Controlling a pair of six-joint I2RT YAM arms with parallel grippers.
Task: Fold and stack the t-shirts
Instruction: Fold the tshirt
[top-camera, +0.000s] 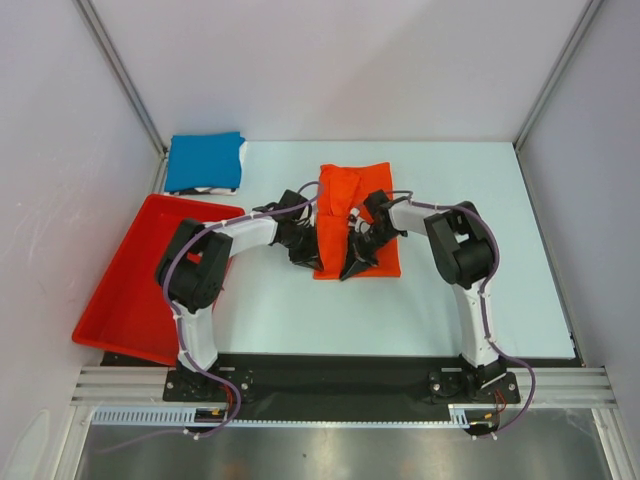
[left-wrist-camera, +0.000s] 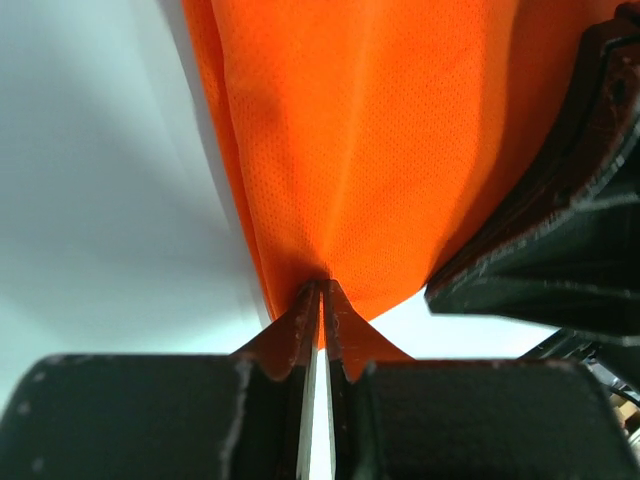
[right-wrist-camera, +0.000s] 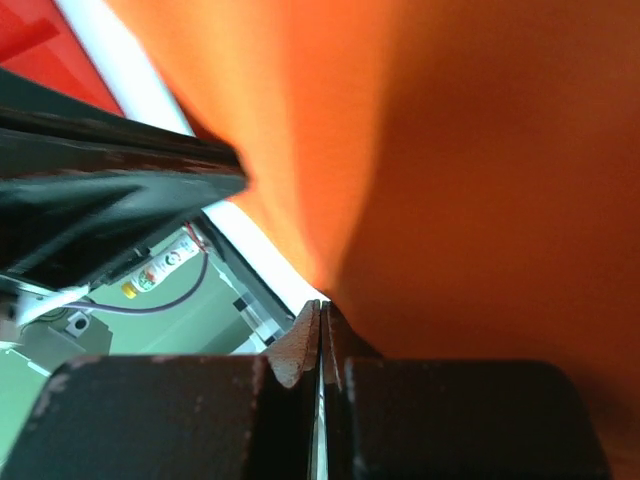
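Note:
An orange t-shirt (top-camera: 352, 210) lies partly folded in the middle of the table. My left gripper (top-camera: 306, 258) is shut on its near left edge; the left wrist view shows the orange cloth (left-wrist-camera: 370, 150) pinched between the closed fingertips (left-wrist-camera: 322, 300). My right gripper (top-camera: 352, 268) is shut on the near edge just to the right; in the right wrist view the cloth (right-wrist-camera: 470, 170) hangs from its closed tips (right-wrist-camera: 320, 315). The two grippers are close together. A folded blue t-shirt (top-camera: 204, 161) lies at the far left of the table.
A red tray (top-camera: 140, 275) stands at the left of the table, beside the left arm. The black left gripper body (right-wrist-camera: 110, 190) shows close by in the right wrist view. White walls and metal posts enclose the table.

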